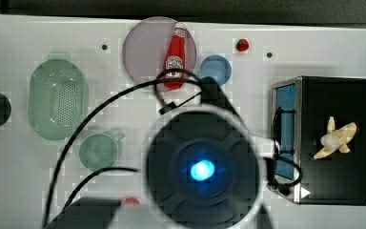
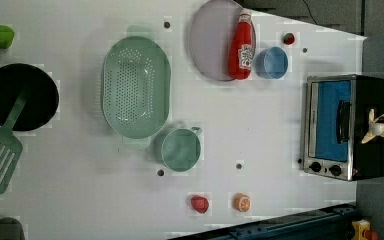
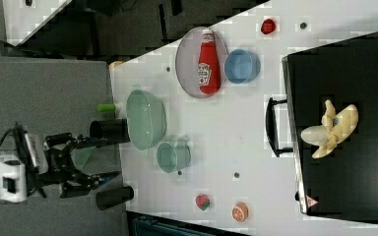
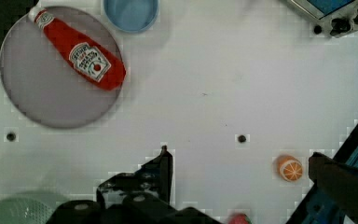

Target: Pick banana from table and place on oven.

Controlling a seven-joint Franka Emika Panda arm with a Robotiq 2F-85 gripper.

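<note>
A: Going across the top view's left to right, which containers sit on the table [image 1: 314, 38]?

B: Near the left edge, a pale green colander [image 1: 57, 100], nothing in it that I can make out. Just beside it, nearer the front edge, a small green cup [image 1: 98, 151], which looks hollow and bare. Then a grey plate [image 1: 147, 50] at the far edge with a red ketchup bottle [image 1: 175, 55] lying across it, cap toward the edge. Next to the plate, a blue bowl [image 1: 215, 69], bare inside.

A: And the banana [image 1: 336, 138]?

B: On the black top of the oven [image 1: 343, 186], at the table's right end, roughly mid-top. Pale cream-yellow, peel pieces splayed outward, a whitish core between them.

A: The gripper [image 3: 86, 164]?

B: In the right view it hangs high above the middle of the table, well apart from the oven, its fingers [image 3: 96, 181] spread wide with nothing between them.
</note>
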